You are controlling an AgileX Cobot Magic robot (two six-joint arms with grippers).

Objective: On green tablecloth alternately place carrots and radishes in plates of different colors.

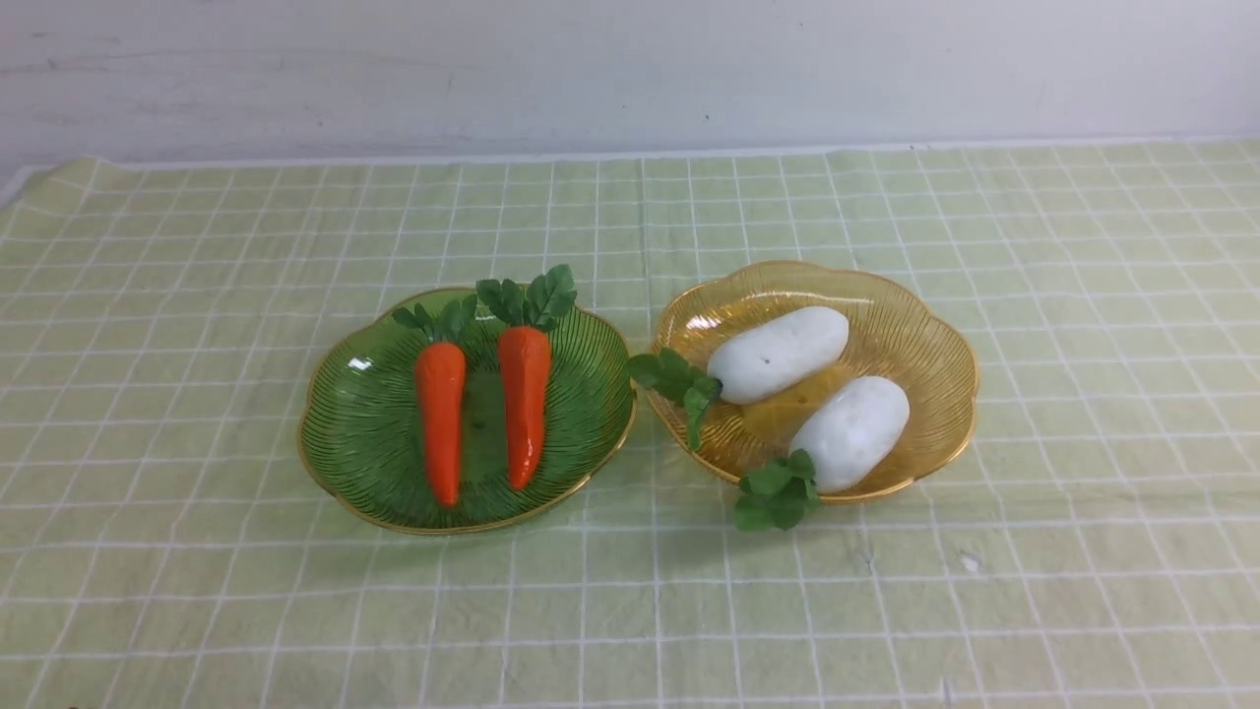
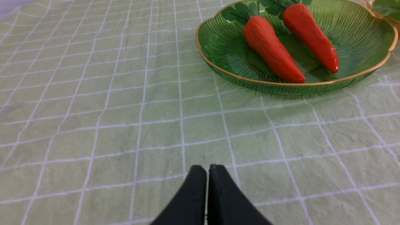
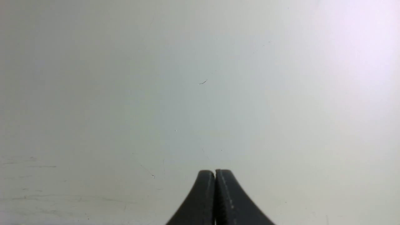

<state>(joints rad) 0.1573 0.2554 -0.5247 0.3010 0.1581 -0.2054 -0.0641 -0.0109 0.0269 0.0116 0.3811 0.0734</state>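
Both carrots lie side by side in the green plate, leaves pointing away from the robot, and both radishes lie in the yellow plate, their leaves hanging over its rim. The two plates sit just beside each other on the green cloth that covers the surface. Judged from this, the sorting looks finished and the step in hand is the retreat.

The left hand is closed on nothing, low over bare cloth, with the green plate ahead of it and off to one side, well clear of the fingertips. The right hand is likewise closed and empty; it faces only a plain pale wall, so probably it is raised and turned away from the plates, though that view is too bare to be sure.

Nothing seems left to pick up. The next move calls only for the arms to park without brushing a plate rim.
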